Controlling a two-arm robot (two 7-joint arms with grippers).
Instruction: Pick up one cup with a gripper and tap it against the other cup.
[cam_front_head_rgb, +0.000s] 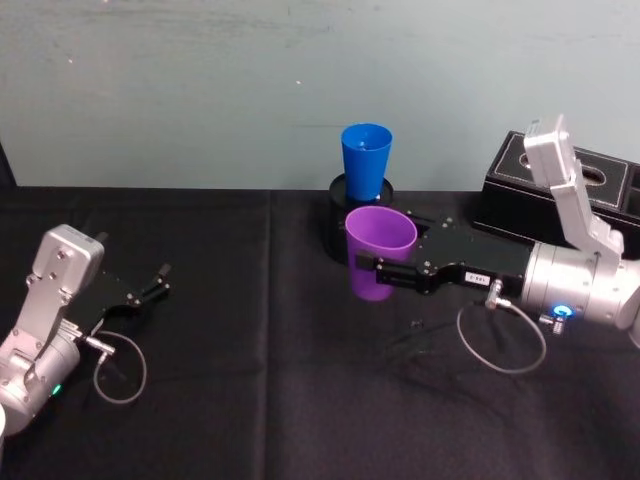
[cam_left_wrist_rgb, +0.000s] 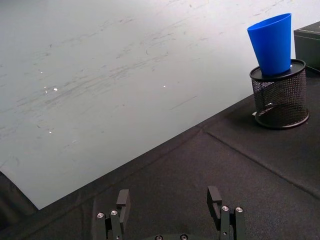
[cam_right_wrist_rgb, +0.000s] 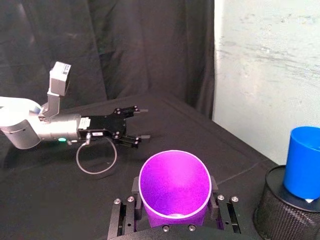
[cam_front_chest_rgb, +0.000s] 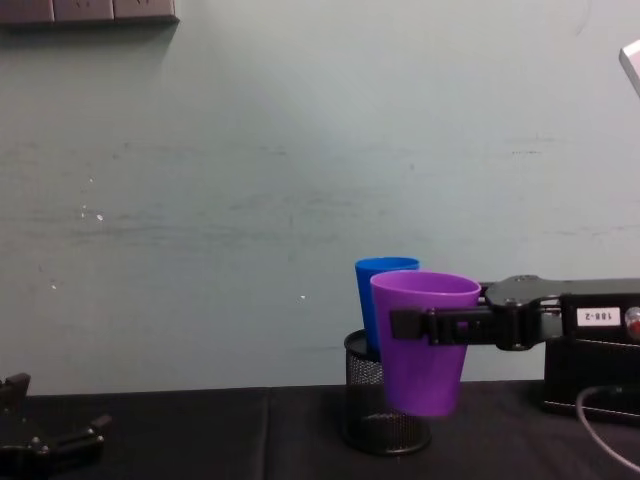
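I count two cups, one mesh holder, one box and two grippers on my screens. The purple cup (cam_front_head_rgb: 378, 245) is up off the black cloth (cam_front_head_rgb: 250, 400), upright. It sits close at 6 o'clock of the blue cup (cam_front_head_rgb: 366, 158), and my right wrist view shows a gap between the two. The blue cup stands mouth up on top of the upturned holder (cam_left_wrist_rgb: 280, 97) at 12 o'clock on the table, against the pale wall (cam_front_head_rgb: 200, 90). The box (cam_front_head_rgb: 508, 185) lies at about 2 o'clock.

My right gripper (cam_front_head_rgb: 378, 270) reaches in level from 3 o'clock with its forearm stretched almost flat across the table. Its jaws are clamped on the purple cup's sides below the rim. A white number label shows on its black body, and a blue light glows on the silver wrist. My left gripper (cam_front_head_rgb: 163, 280) rests low at 8 o'clock, pointing toward 2 o'clock. Its jaws stand wide with nothing between them. A thin cable loops beside each wrist.

Both cups are smooth tapered plastic, wider at the mouth, with no handles. The holder is a round can of black wire mesh with a solid rim. The box is black and rectangular with pale stitching along its edge. The cloth is matte, and the wall is scuffed.
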